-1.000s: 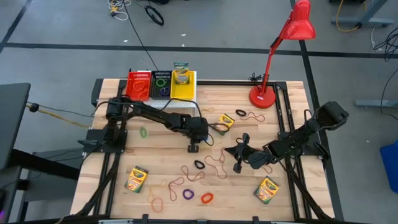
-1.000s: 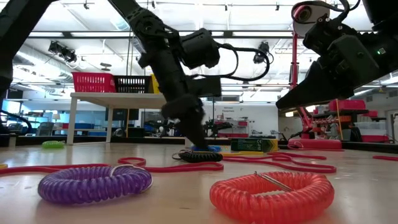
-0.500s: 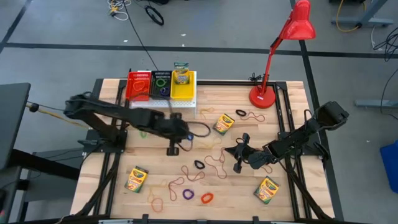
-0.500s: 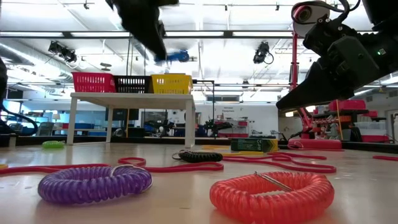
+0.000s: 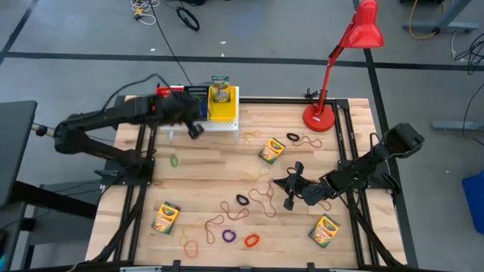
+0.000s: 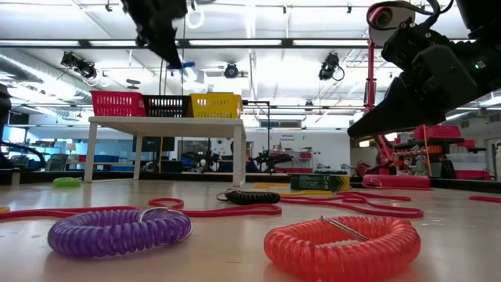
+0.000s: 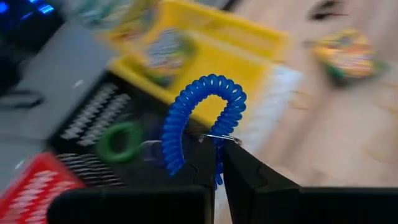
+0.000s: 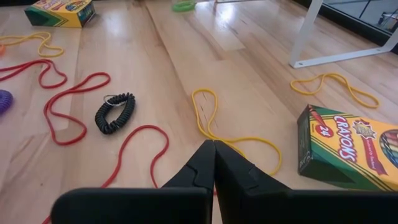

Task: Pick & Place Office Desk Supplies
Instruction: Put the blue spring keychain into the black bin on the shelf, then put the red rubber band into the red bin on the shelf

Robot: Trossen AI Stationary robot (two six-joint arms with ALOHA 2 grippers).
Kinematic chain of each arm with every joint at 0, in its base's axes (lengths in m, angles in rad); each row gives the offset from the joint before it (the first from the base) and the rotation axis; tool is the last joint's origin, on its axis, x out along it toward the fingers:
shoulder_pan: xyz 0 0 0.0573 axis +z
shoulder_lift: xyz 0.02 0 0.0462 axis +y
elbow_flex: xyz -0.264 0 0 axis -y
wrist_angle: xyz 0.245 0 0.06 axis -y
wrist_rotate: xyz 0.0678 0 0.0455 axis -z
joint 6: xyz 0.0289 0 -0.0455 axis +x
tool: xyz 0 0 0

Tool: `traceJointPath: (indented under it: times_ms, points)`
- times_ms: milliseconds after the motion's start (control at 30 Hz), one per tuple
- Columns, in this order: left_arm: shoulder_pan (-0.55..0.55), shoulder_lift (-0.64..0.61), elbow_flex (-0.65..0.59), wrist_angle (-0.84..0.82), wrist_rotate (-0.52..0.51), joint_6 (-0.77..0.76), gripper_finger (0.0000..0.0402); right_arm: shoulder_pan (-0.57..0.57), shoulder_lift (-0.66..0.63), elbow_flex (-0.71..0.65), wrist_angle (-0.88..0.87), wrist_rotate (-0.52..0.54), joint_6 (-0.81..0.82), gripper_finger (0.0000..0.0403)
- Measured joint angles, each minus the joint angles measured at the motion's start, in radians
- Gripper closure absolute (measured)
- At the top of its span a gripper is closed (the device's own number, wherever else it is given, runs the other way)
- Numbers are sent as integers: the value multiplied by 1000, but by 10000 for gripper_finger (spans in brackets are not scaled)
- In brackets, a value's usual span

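Since a second ago the left arm has swung away from the middle of the table to its far edge, and the left gripper [image 7: 219, 163] now hangs above the row of small baskets, its fingers pinched on a blue coiled loop [image 7: 198, 118] by the loop's metal ring. Below it, the black basket [image 7: 93, 118] holds a green loop [image 7: 118, 142], the yellow basket [image 5: 221, 108] beside it holds a crayon box, and the red basket [image 7: 31, 186] stands on the other side. All three sit on the white stand [image 6: 164, 121].

On the other side of the table the right gripper [image 8: 213, 155] waits low over the wood with its fingers pressed together and nothing between them. A crayon box [image 8: 351, 146] lies near it, with a yellow rubber band [image 8: 224, 121], red rubber bands [image 8: 68, 93] and a black loop [image 8: 115, 113] spread ahead. At the near edge lie a purple loop [image 6: 117, 229] and an orange loop [image 6: 340, 244].
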Motion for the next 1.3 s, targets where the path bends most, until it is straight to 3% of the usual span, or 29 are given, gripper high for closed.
traceJointPath:
  times_ms: [167,300,467,700,867,1033,1133,1300]
  points:
    - [233,44,1,31,142,29,384,0,0,0,3,0,0,394]
    - [349,106,0,48,245,32,376,0,0,0,3,0,0,394]
    - [398,145,-1,37,243,35,339,0,0,0,3,0,0,394]
    - [363,128,0,37,246,42,279,0,0,0,3,0,0,394]
    - [275,86,0,27,257,51,274,0,0,0,3,0,0,394]
    - [44,3,-63,148,183,51,316,-1,0,0,3,0,40,394]
    - [-108,-47,-174,361,176,51,349,-6,0,0,3,0,45,394]
    - [-317,-67,-420,875,177,102,388,-24,0,0,3,0,46,394]
